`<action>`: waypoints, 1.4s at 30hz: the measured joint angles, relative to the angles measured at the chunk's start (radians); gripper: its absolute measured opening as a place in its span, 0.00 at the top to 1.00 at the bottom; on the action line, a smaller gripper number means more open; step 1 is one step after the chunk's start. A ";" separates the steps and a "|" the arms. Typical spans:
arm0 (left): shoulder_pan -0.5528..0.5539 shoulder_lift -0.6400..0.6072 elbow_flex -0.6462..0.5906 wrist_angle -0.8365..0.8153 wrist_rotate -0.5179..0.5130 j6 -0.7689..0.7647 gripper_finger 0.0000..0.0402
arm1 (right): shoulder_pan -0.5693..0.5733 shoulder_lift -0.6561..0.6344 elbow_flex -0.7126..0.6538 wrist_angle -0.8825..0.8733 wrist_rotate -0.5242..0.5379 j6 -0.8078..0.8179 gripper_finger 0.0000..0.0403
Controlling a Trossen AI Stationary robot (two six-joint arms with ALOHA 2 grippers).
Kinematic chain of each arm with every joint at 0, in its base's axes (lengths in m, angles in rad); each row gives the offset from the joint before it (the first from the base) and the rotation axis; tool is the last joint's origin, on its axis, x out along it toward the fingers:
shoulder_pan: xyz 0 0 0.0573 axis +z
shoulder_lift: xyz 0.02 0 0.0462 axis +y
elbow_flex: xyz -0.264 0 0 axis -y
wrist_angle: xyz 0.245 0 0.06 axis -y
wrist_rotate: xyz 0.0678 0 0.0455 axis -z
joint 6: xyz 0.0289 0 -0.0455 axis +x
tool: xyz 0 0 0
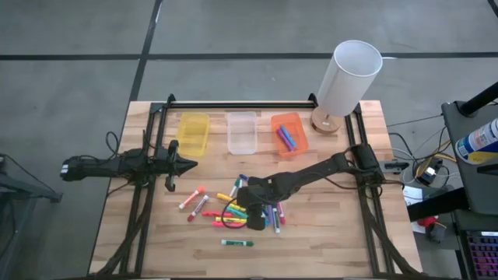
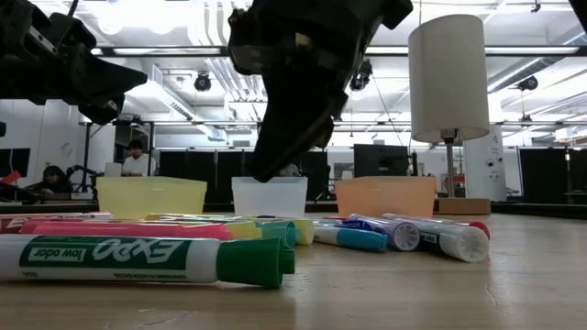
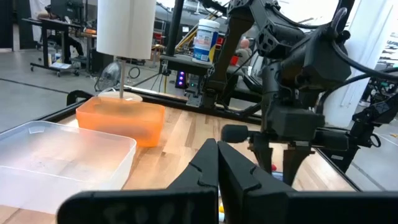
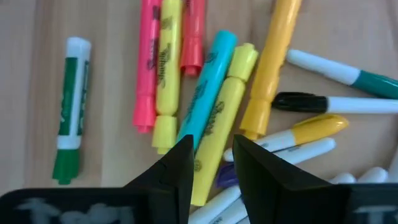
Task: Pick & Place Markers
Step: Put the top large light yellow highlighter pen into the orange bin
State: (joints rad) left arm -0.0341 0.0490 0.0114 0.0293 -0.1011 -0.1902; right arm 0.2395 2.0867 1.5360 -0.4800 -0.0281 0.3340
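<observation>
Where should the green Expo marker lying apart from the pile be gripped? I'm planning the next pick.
Grip the green Expo marker mid-barrel from straight above, fingers across its narrow width: it lies flat and alone, with bare table on both sides.

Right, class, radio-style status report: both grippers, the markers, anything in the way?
Left gripper shut, parked near yellow bin. Right gripper over marker pile, fingers straddling yellow highlighter, nothing lifted. Neighbouring markers crowd the pick.

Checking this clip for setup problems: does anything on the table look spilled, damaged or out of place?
Nothing looks damaged. The markers lie in a loose pile mid-table, which fits the sorting job; one green marker lies apart near the front edge. A few markers already sit in the orange bin. The right gripper hangs over the pile; the left gripper waits shut.
</observation>
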 joint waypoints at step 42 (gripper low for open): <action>0.000 0.000 0.000 0.000 0.000 0.000 1.00 | 0.010 0.107 0.011 -0.034 0.040 -0.004 0.83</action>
State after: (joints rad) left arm -0.0344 0.0494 0.0113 0.0292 -0.1013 -0.1904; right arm 0.2493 2.1937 1.5468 -0.5142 0.0120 0.3298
